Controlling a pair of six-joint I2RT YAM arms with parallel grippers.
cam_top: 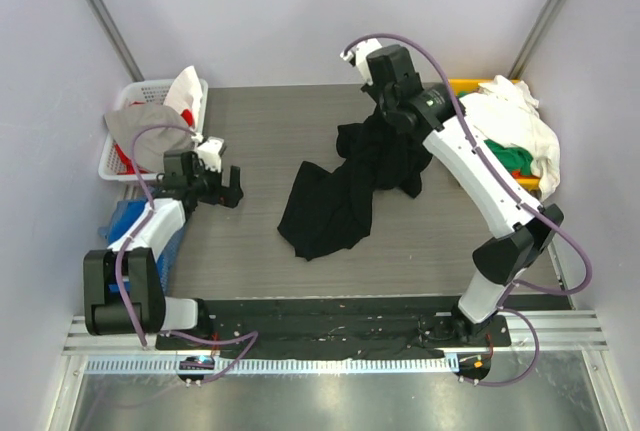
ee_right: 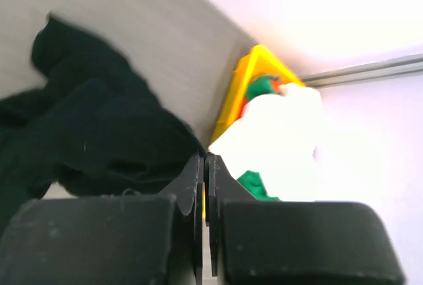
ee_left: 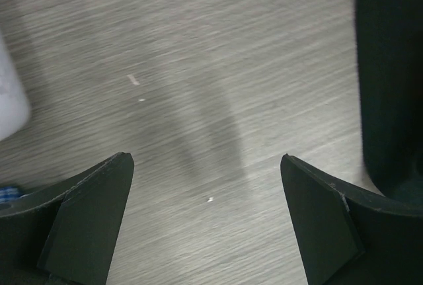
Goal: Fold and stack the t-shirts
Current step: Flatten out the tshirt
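A large black t-shirt (cam_top: 335, 196) lies crumpled in the middle of the table, and its upper end rises to my right gripper (cam_top: 378, 116). In the right wrist view the right gripper (ee_right: 205, 158) is shut, with the black t-shirt (ee_right: 99, 126) pinched at its tips. A white t-shirt (cam_top: 510, 126) and a green t-shirt (cam_top: 515, 161) are piled in the yellow bin (cam_top: 470, 84) at the right. My left gripper (cam_top: 232, 186) hovers low over the table's left side, apart from the shirt. The left gripper (ee_left: 206, 159) is open with only bare table between its fingers, and the black t-shirt (ee_left: 390, 67) shows at the right edge.
A white basket (cam_top: 125, 101) holding grey, white and red cloths stands at the back left. Something blue (cam_top: 125, 216) lies beside the left arm. The yellow bin (ee_right: 241, 86) with the white t-shirt (ee_right: 277, 139) sits against the right wall.
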